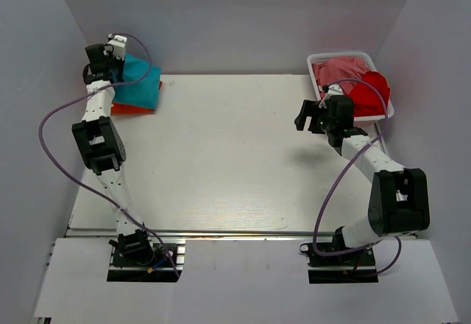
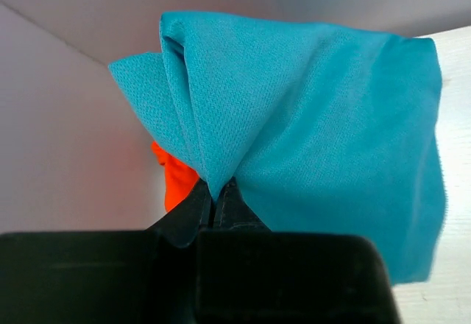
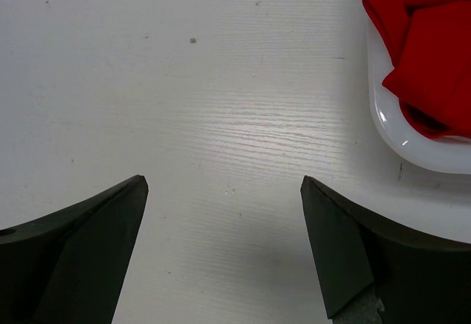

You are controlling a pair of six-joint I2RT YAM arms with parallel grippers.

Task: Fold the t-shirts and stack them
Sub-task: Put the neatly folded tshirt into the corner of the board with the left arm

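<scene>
1. From above, four shirts: the teal t-shirt [image 1: 143, 81] lies folded on the orange t-shirt [image 1: 131, 108] at the far-left corner of the table [image 1: 235, 155]. The pink t-shirt [image 1: 340, 68] and red t-shirt [image 1: 372, 92] are heaped in one white basket [image 1: 346, 56], far right.
2. Left wrist: the left gripper [image 2: 217, 205] is pinched tight on a teal fold, with the orange mostly hidden.
3. Right wrist: the right gripper [image 3: 224, 184] has its fingers wide apart above the table, and the red t-shirt is cut off at the frame edge.

White table [image 1: 235, 155] enclosed by plain pale walls [image 1: 235, 15].

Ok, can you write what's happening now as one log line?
left gripper: shut on teal t-shirt, over orange t-shirt | right gripper: open, empty, above table beside basket | in basket: red t-shirt, pink t-shirt
</scene>
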